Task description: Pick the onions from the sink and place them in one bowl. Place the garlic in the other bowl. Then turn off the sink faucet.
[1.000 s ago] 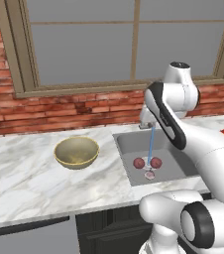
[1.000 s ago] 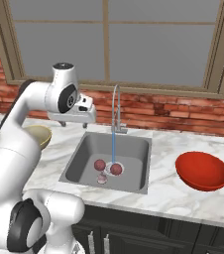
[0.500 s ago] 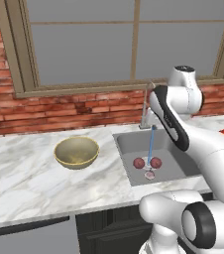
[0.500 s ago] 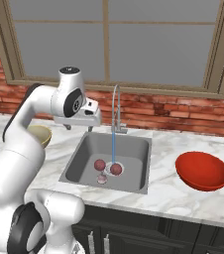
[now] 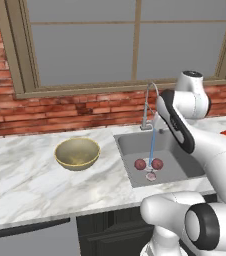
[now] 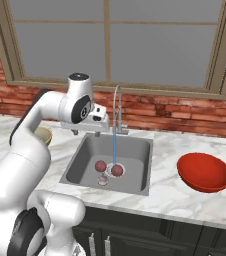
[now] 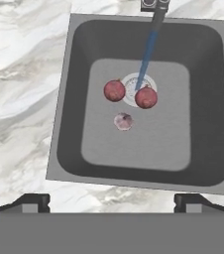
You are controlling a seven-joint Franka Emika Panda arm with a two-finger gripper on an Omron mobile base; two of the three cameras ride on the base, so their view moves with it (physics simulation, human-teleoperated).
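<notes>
Two reddish-purple onions lie on the sink floor beside the drain, with the pale garlic just in front of them. From the right base they are onions and garlic. The faucet runs a blue stream onto the drain. My gripper hangs open and empty high over the sink's left rim, its fingertips spread wide. The yellowish bowl sits left of the sink, the red bowl to the right.
A brick wall and a window run behind the marble counter. My own arm leans across the sink's right side in the left base view. Dark cabinet fronts sit below the counter edge.
The hand has swung a little rightward and lower, toward the sink. Its jaws stayed open. Onions, garlic and bowls have not moved.
</notes>
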